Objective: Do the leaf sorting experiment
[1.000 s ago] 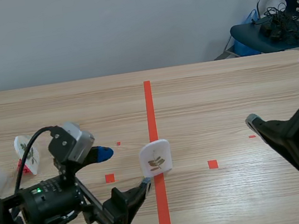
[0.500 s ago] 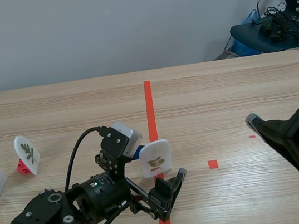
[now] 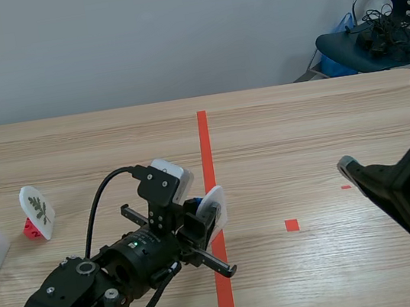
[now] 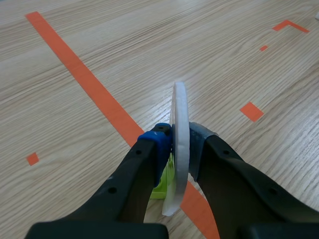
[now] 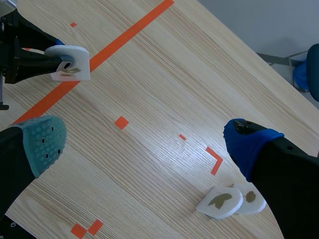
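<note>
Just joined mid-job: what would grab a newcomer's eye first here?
The left end effector, shut on a white leaf card held edge-on over the orange centre line. Next, the right end effector, open wide at the right, with two leaf cards lying flat near it.

The scene camera sat high between the two arms and faced across the pale wooden table (image 3: pixel 323 120) toward a plain grey wall (image 3: pixel 134 40), taking in part of the table's width from some way back. The left wrist camera looked forward and down from very near over the left gripper (image 4: pixel 180 144), which was clamped on a white rounded leaf card (image 4: pixel 180 114) seen edge-on, while the right wrist camera looked down from higher up, past the widely parted right gripper (image 5: pixel 144 144). All three views shared that card and the long orange-red tape line (image 3: pixel 203 138) by it.
</note>
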### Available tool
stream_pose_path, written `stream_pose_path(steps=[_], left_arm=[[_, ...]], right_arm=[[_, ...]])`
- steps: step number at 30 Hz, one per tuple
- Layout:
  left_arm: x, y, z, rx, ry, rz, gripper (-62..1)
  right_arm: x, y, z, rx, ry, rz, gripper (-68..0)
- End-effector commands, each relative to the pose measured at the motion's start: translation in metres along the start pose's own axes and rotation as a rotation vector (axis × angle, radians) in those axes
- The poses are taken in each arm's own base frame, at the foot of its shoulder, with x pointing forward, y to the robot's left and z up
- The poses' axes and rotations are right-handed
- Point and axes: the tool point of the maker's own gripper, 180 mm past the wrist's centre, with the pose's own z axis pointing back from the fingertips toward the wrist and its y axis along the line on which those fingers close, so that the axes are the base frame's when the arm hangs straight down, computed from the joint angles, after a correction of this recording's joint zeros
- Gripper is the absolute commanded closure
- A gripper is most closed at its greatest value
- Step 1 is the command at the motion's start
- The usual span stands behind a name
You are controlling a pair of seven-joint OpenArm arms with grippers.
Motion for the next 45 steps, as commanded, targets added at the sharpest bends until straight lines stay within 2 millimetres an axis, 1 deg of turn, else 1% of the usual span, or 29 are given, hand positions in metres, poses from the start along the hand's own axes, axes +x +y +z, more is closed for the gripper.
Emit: stream_pose_path(steps=[1, 3, 6, 9, 12, 15, 17, 19, 21, 24, 27, 32, 36, 38, 39, 40, 41, 44, 45], left_arm=[[0.011, 0.0, 0.001, -0.004, -0.011, 0.0, -6.5], [0.013, -0.002, 0.008, -0.008, 0.012, -0.014, -6.5], [0.029, 0.0, 0.026, 0.002, 0.006, -0.036, -6.5], [0.045, 0.009, 0.051, 0.046, -0.004, -0.056, -6.5], [0.054, 0.024, 0.08, 0.129, -0.021, -0.01, -6.5], [0.05, 0.045, 0.11, 0.234, -0.022, 0.077, -6.5], [0.04, 0.056, 0.128, 0.289, -0.007, 0.127, -6.5], [0.029, 0.068, 0.144, 0.347, 0.006, 0.161, -6.5], [0.027, 0.081, 0.155, 0.402, -0.009, 0.17, -6.5], [0.027, 0.101, 0.166, 0.488, -0.042, 0.174, -6.5], [0.016, 0.122, 0.169, 0.572, -0.029, 0.187, -6.5], [-0.008, 0.144, 0.169, 0.632, -0.02, 0.204, -6.5], [-0.021, 0.161, 0.172, 0.697, -0.011, 0.21, -6.5], [-0.026, 0.166, 0.173, 0.71, -0.007, 0.214, -6.6], [-0.027, 0.168, 0.174, 0.714, -0.005, 0.215, -7.6], [-0.027, 0.169, 0.174, 0.717, -0.005, 0.215, -10.5], [-0.027, 0.169, 0.174, 0.718, -0.005, 0.215, -15.5], [-0.027, 0.169, 0.174, 0.718, -0.007, 0.214, -34.1], [-0.026, 0.169, 0.174, 0.717, -0.009, 0.213, -38.5]], right_arm=[[0.006, -0.005, 0.0, -0.014, -0.021, 0.01, -67.9], [0.006, -0.005, 0.0, -0.014, -0.021, 0.01, -67.9], [0.006, -0.005, 0.0, -0.014, -0.021, 0.01, -67.9], [0.006, -0.005, 0.0, -0.014, -0.021, 0.01, -67.9], [0.006, -0.005, 0.0, -0.014, -0.021, 0.01, -67.9], [0.006, -0.005, 0.0, -0.014, -0.021, 0.01, -67.9], [0.006, -0.005, 0.0, -0.014, -0.02, 0.01, -67.9], [0.006, -0.005, 0.0, -0.014, -0.021, 0.01, -67.9], [0.006, -0.005, 0.0, -0.014, -0.021, 0.01, -67.9], [0.006, -0.005, 0.0, -0.014, -0.02, 0.01, -67.9], [0.006, -0.005, 0.0, -0.014, -0.02, 0.01, -67.9], [0.006, -0.005, 0.0, -0.014, -0.02, 0.01, -67.9], [0.005, -0.005, 0.0, -0.014, -0.017, 0.01, -67.9], [0.005, -0.005, 0.0, -0.014, -0.017, 0.01, -67.9], [0.005, -0.005, 0.0, -0.014, -0.017, 0.01, -67.9], [0.005, -0.005, 0.0, -0.014, -0.017, 0.01, -67.9], [0.005, -0.005, 0.0, -0.014, -0.017, 0.01, -67.9], [0.005, -0.005, 0.0, -0.014, -0.017, 0.01, -67.9], [0.005, -0.005, 0.0, -0.014, -0.017, 0.01, -67.9]])
